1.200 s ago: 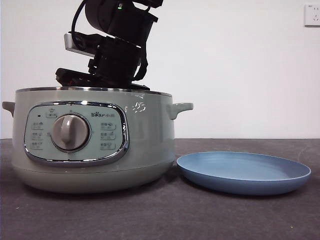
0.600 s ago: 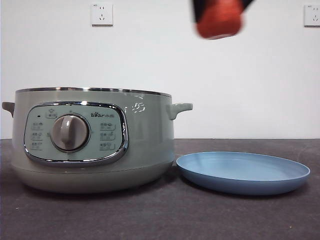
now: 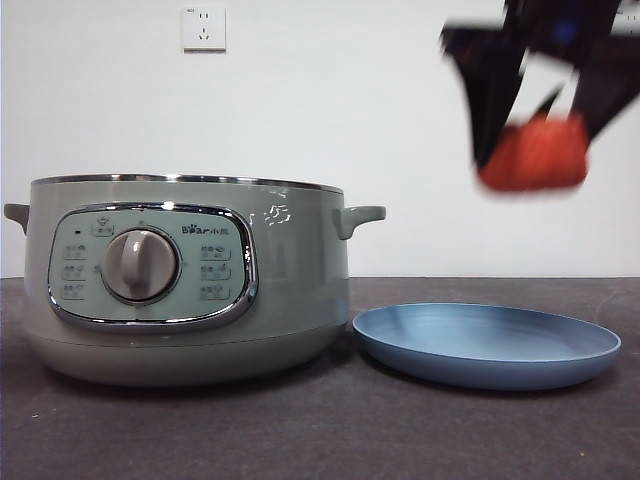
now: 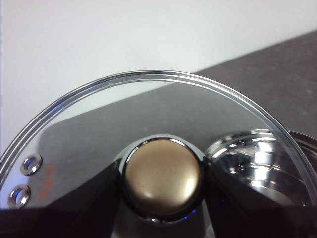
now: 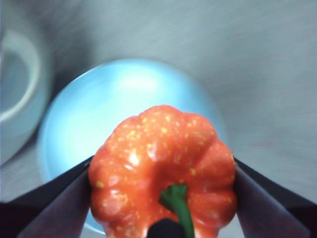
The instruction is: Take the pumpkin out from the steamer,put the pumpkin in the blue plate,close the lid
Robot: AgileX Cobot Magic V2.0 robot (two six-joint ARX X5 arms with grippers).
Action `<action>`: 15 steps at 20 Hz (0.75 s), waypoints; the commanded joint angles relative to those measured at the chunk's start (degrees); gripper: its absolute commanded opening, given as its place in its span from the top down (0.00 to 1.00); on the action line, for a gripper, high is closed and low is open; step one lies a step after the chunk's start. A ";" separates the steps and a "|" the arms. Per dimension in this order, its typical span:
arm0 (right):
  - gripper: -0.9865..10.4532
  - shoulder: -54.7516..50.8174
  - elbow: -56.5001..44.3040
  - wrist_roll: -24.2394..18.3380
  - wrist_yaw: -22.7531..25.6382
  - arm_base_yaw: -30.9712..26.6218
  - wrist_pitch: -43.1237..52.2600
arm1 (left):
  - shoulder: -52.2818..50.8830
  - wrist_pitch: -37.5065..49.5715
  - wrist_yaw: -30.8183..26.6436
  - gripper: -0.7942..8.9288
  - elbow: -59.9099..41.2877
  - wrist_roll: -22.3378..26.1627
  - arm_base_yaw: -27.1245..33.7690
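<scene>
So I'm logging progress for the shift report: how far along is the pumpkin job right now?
Done: the pumpkin is out of the steamer, whose top is open. In hand: the right gripper holds the pumpkin in the air above the blue plate, not yet set down. The left gripper holds the lid by its knob, off the steamer. Left: put the pumpkin on the plate, then close the lid.

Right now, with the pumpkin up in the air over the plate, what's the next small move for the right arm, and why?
Probably lower it straight down. The right gripper is shut on the pumpkin, which hangs well above the blue plate; the right wrist view shows the plate directly beneath it. Release only once it sits near the plate's surface. The left gripper holds the lid by its knob.
</scene>
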 commanded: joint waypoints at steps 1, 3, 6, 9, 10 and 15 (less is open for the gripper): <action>0.92 1.49 -6.82 0.57 -2.62 0.22 9.01 | 0.44 3.37 0.28 0.93 0.74 0.68 0.00; 0.91 3.87 -8.66 0.59 -4.63 0.22 12.24 | 0.94 3.56 0.55 0.93 0.74 0.68 0.00; 0.91 9.42 -8.70 0.55 -5.25 0.17 13.97 | 1.40 4.13 1.84 0.93 0.74 0.68 0.00; 0.90 14.08 -8.70 0.59 -5.22 0.15 16.26 | 1.40 4.35 1.81 0.93 0.74 0.68 0.00; 0.90 15.08 -8.70 0.66 -5.22 0.15 16.79 | 1.42 4.33 1.84 0.93 0.74 0.68 0.00; 0.59 15.78 -8.70 1.62 -5.20 0.15 16.87 | 1.42 4.31 1.81 0.93 0.74 0.68 0.00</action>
